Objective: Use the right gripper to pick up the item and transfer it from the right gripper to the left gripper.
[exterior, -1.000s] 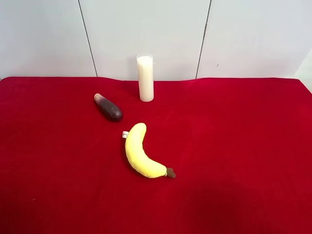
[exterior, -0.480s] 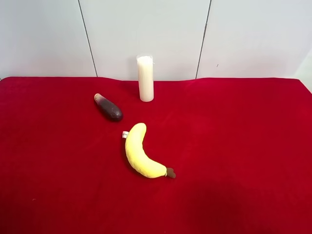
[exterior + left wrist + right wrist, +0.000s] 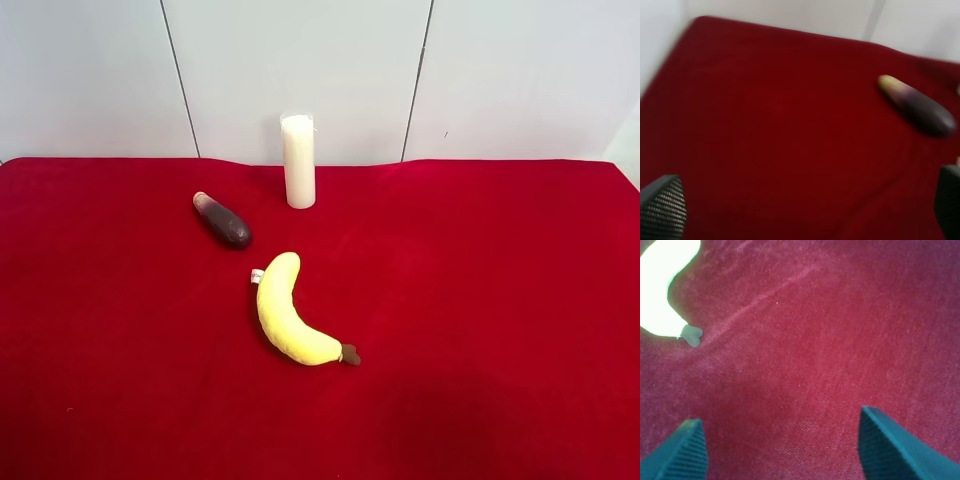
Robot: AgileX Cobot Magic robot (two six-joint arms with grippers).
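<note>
The item, a small dark purple-black toy eggplant (image 3: 222, 220) with a pale stem end, lies on the red cloth left of centre in the exterior high view. It also shows in the left wrist view (image 3: 917, 105), far from the fingers. The left gripper (image 3: 805, 210) is open and empty over bare cloth. The right gripper (image 3: 780, 450) is open and empty over bare cloth, with the end of the yellow plush banana (image 3: 662, 287) off to one side. Neither arm shows in the exterior high view.
The yellow plush banana (image 3: 287, 312) lies near the middle of the red cloth (image 3: 480, 300). A white pillar candle (image 3: 298, 160) stands upright at the back, near the grey wall panels. The cloth's back edge meets the wall.
</note>
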